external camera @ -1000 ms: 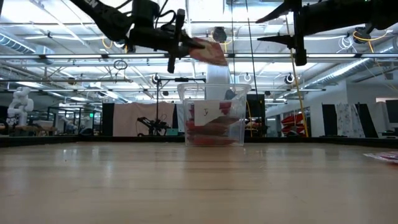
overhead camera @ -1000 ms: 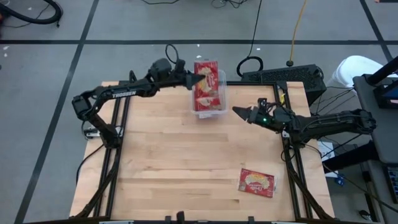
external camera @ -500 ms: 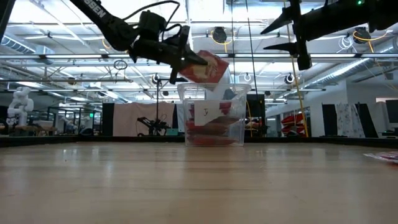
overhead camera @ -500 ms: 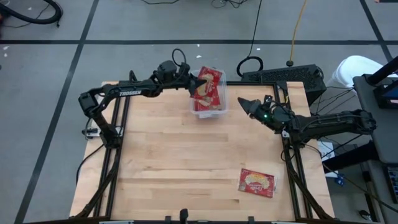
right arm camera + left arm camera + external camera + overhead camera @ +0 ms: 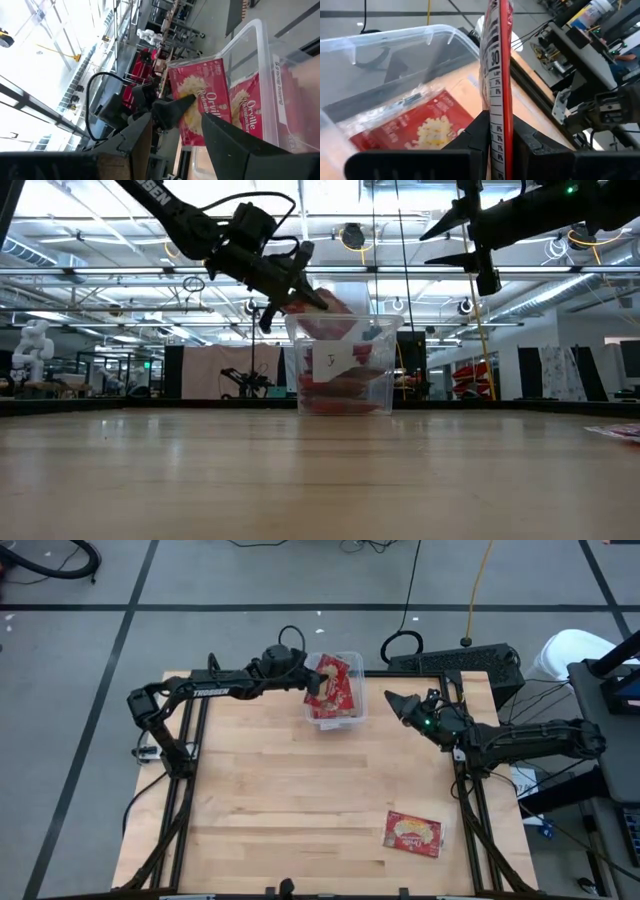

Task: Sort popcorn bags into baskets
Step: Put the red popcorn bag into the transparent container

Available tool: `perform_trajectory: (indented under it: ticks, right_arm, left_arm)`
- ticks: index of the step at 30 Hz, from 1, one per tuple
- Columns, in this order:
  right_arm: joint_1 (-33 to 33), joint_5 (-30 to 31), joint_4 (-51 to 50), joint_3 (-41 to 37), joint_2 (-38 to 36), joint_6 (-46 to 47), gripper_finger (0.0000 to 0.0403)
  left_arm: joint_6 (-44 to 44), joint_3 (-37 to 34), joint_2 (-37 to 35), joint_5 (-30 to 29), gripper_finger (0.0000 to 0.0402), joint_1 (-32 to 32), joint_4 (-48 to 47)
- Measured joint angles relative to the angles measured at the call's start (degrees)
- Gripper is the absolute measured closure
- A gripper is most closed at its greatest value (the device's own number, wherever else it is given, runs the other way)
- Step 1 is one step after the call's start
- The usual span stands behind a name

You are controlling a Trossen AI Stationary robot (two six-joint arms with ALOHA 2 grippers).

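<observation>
A clear plastic tub [image 5: 354, 712] [image 5: 345, 370] stands at the table's far middle with red popcorn bags [image 5: 420, 127] lying flat in it. My left gripper [image 5: 314, 680] [image 5: 310, 298] reaches in from the left at the tub's mouth, shut on one red popcorn bag [image 5: 338, 682] [image 5: 340, 308] [image 5: 200, 95]. To the right of the tub my right gripper [image 5: 392, 703] [image 5: 462, 242] hovers high, open and holding nothing. Another red bag [image 5: 413, 833] lies flat on the table near the right front. My left gripper pinches the popcorn bag between its two fingers [image 5: 480, 137], which sit on the bag's two flat faces near its edge [image 5: 498, 117]. It comes from the table's left, slanting down. The bag is off the table and tilted, its free end [image 5: 345, 690] over the tub's opening.
Black frame rails run along the table's left [image 5: 190, 740] and right [image 5: 470, 800] sides. A dark box with cables [image 5: 455, 665] sits beyond the far right corner. Bare wood lies across the table's middle and near left.
My left gripper has come down and tipped forward. The bag it holds has gone from above the tub's rim to the tub's mouth. My right gripper has shifted a little toward the far edge and stayed open.
</observation>
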Motion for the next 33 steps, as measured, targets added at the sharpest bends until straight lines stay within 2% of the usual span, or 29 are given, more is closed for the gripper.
perform_trajectory:
  ticks: [5,12,17,27,33]
  right_arm:
    - [0.01,-0.05,-0.02,0.00,0.00,-0.40,0.0236]
    - [0.02,-0.94,-0.02,0.00,0.00,-0.53,0.0236]
    - [0.02,-3.01,-0.06,0.00,0.00,-0.53,0.0236]
    - [0.02,-3.08,-0.24,0.00,0.00,-0.54,0.0236]
    - [0.02,-3.21,-1.17,0.00,-0.02,-0.75,0.0236]
  left_arm:
    - [-1.47,0.00,-0.04,-2.17,0.0350,-1.27,0.10]
    - [-2.72,0.00,-0.34,-5.49,0.0345,-1.10,-6.88]
    - [-3.11,0.00,-0.61,-5.72,0.0302,-0.48,-9.21]
    - [-4.16,0.00,-2.22,-5.52,0.0191,0.60,-11.57]
    - [-3.27,0.00,-6.54,-5.51,0.0173,2.87,-19.39]
